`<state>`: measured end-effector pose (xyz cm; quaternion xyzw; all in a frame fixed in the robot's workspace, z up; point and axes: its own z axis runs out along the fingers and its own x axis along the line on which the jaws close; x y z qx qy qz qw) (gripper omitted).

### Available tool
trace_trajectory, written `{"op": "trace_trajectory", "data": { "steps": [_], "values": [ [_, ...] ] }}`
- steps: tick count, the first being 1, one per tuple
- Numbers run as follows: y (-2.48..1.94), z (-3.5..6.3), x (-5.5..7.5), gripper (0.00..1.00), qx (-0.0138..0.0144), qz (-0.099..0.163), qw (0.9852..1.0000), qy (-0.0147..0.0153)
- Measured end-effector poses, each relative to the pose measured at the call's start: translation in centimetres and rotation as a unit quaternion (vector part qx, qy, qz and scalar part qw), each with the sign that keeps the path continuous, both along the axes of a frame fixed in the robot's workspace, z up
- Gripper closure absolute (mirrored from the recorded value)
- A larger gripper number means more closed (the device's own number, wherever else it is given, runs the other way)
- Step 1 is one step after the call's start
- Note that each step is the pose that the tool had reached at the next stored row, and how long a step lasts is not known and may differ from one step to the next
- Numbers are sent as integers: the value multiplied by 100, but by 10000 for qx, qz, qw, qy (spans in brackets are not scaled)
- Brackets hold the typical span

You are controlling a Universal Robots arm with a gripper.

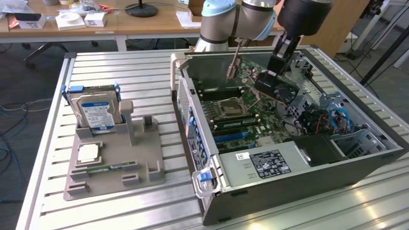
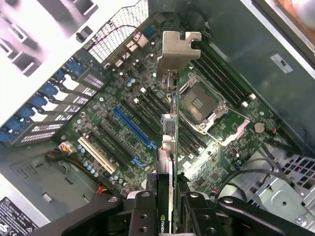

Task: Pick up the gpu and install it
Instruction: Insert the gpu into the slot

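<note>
Install step, card in the air – not seated

The end effector point(image 2: 170, 199) was closed on the gpu point(image 2: 170, 147), gripping it edge-on between both fingers point(image 2: 142, 209), with the metal bracket point(image 2: 179, 46) at the far end. The gpu hung inside the open case point(image 1: 307, 177), above the motherboard point(image 1: 236, 112) and apart from it. From the exterior view it looked tilted, not square to the board. Pickup looked done. My read is that this was the carry-and-align phase of the install. Through the wrist view the card edge lay between the long blue slot point(image 2: 133, 128) and the CPU socket point(image 2: 202, 105) – not over the slot. Seating would call for squaring the card up, putting its edge in line with the slot, getting the bracket to the case's rear wall and pressing straight in. The hard drive point(image 1: 96, 112) sat in its holder on the counter point(image 1: 128, 62), well apart from the case.
</note>
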<state>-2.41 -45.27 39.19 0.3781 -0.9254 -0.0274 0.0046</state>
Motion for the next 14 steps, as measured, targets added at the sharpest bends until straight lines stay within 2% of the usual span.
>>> {"op": "trace_trajectory", "data": {
  "steps": [7,14],
  "values": [
    [1,-27,0,74,0,367,9993,0],
    [1,-61,0,74,0,758,9971,0]
  ]
}}
